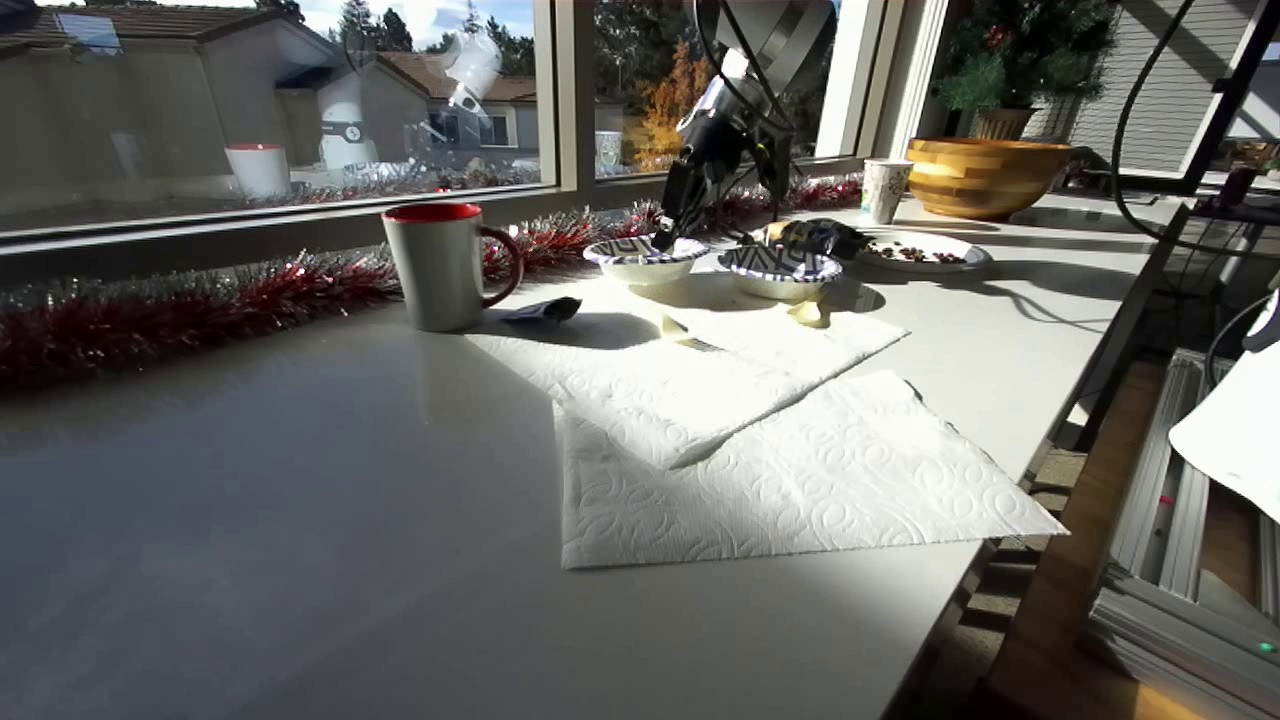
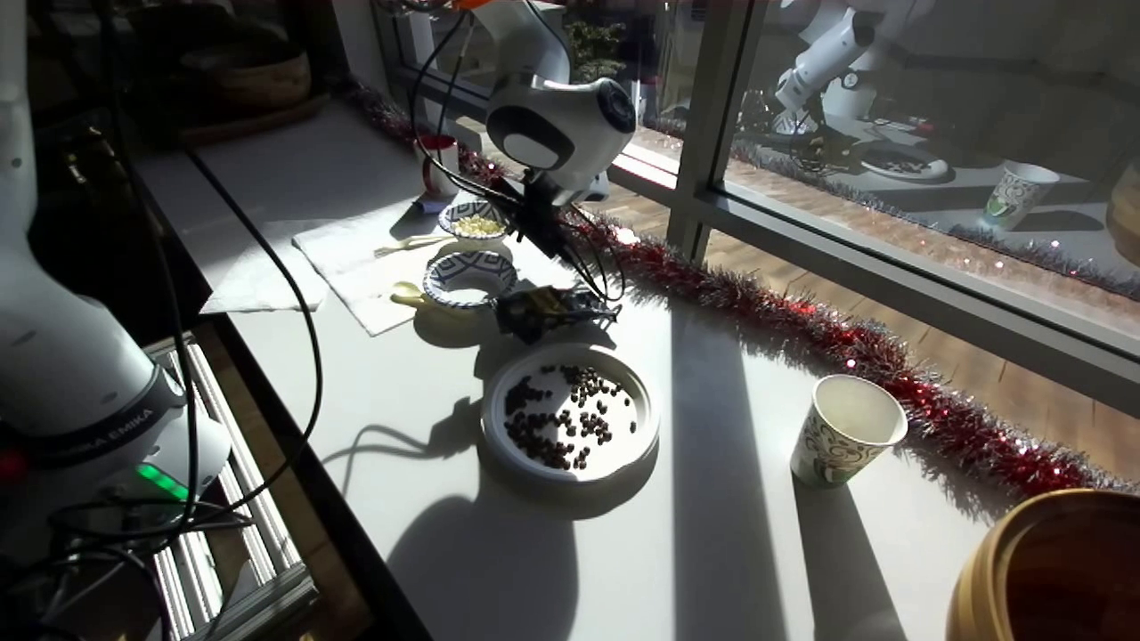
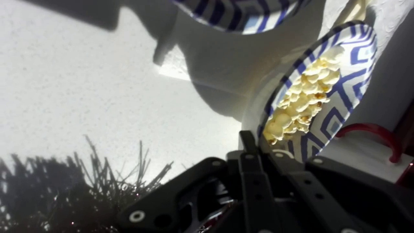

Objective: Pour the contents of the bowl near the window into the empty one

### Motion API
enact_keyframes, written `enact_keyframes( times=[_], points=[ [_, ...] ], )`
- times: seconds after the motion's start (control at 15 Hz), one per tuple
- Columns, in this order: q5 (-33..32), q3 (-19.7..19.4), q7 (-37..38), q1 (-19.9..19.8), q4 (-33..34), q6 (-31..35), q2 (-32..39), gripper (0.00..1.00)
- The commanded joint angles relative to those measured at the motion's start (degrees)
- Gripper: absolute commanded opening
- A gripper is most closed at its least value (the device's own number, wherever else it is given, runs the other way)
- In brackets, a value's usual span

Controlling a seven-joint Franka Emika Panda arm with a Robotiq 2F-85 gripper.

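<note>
I had my pincer (image 3: pixel 258 142) pressed onto the rim of the popcorn bowl (image 3: pixel 336 108), one finger (image 3: pixel 248 142) outside the wall and one within; whether its base touched anything below, I could not tell. The popcorn (image 3: pixel 300 97) lay heaped inside, and my wrist view caught its browned flecks, while in an exterior view the bowl's pale side (image 1: pixel 645 271) hid it. Just beside, apart from it, stood the empty bowl (image 2: pixel 470 278), its blue lattice cut off by the edge of my wrist view but shown far more fully in both exterior views. Next to that lay a crumpled dark-and-yellow wrapper (image 2: pixel 550 312), any print on it too small to read. Paper towels (image 1: pixel 790 490) embossed with loops spread out past the bowls, and a white mug (image 1: pixel 432 275) with a red handle stood near the tinsel garland (image 1: pixel 300 290). Farther off came a white plate (image 2: pixel 619 456) of dark bits (image 2: pixel 543 436), a paper cup (image 2: pixel 837 441) printed with swirls and a green mark, then the wooden bowl (image 1: pixel 985 185). In an exterior view alone I could read lettering: EMIKA, on the dark band of my arm's base (image 2: pixel 116 432), above a lit green strip (image 2: pixel 163 482). Beyond the window frame (image 1: pixel 568 100), in an exterior view, stood houses (image 1: pixel 250 110) and orange foliage (image 1: pixel 665 95).
</note>
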Motion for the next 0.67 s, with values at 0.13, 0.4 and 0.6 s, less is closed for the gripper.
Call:
enact_keyframes(
  times=[0.13, 0.4, 0.6],
  points=[
    [-1.2, -1.0, 2.4, -0.9, 1.8, -5.9, -1.9, 0.01],
    [-7.8, -3.0, 1.7, 0.3, -2.4, -8.6, -9.6, 0.01],
    [-15.9, -4.0, 1.8, 1.0, -6.4, -8.4, -16.7, 0.01]
  ],
)
